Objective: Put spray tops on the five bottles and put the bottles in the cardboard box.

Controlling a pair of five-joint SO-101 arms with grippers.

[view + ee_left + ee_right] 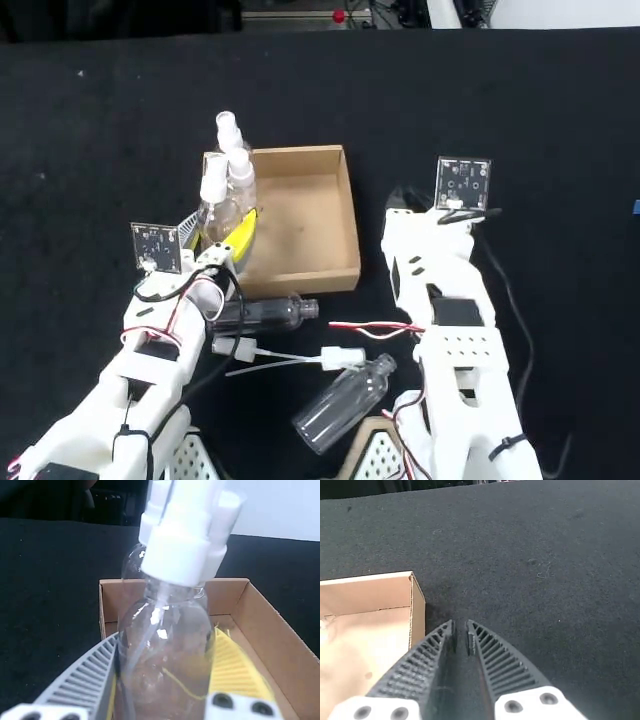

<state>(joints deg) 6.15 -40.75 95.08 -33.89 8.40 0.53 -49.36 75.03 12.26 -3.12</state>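
Left tool (224, 238) clamped on capped bottle (165, 665), upright at left side of cardboard box (350, 225), another capped bottle (238, 165) just behind. Right tool (460, 628) nearly closed, empty, over worktop (520, 120) beside the box. Uncapped bottle (265, 313), second uncapped bottle (345, 400) and loose spray tops (343, 357) lie in front. Probably light, thin, slippery, squashable plastic: grip mid-body, gently.

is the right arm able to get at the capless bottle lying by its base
Probably yes, if awkwardly. The right tool is empty and nothing covers the capless bottle; a spray top lies near its neck. It sits close to the arm's base, so the arm must fold far back.
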